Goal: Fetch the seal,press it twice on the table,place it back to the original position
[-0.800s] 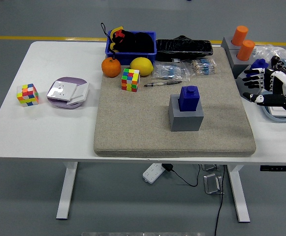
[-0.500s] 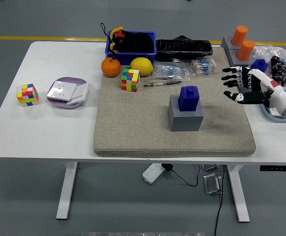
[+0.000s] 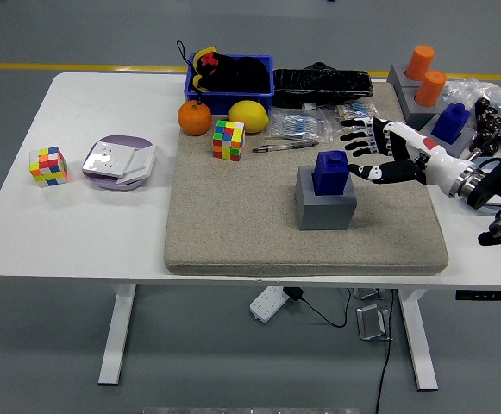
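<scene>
Head view: on the white bench (image 3: 78,233) lies a grey mat (image 3: 233,216), and at centre frame a grey block (image 3: 325,204) on it carries the blue seal (image 3: 330,171). Just right of the seal, not touching it, the right robot hand (image 3: 378,153) reaches in with fingers spread, holding nothing. Farther back, upper centre, sit a colourful cube (image 3: 228,140), an orange (image 3: 195,118) and a lemon (image 3: 248,116).

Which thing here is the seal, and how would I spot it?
Find the big grey mat on the white table. Right of its middle stands a grey block, and the seal sits on top. It is the dark blue stepped piece nearest the open robot hand.
</scene>
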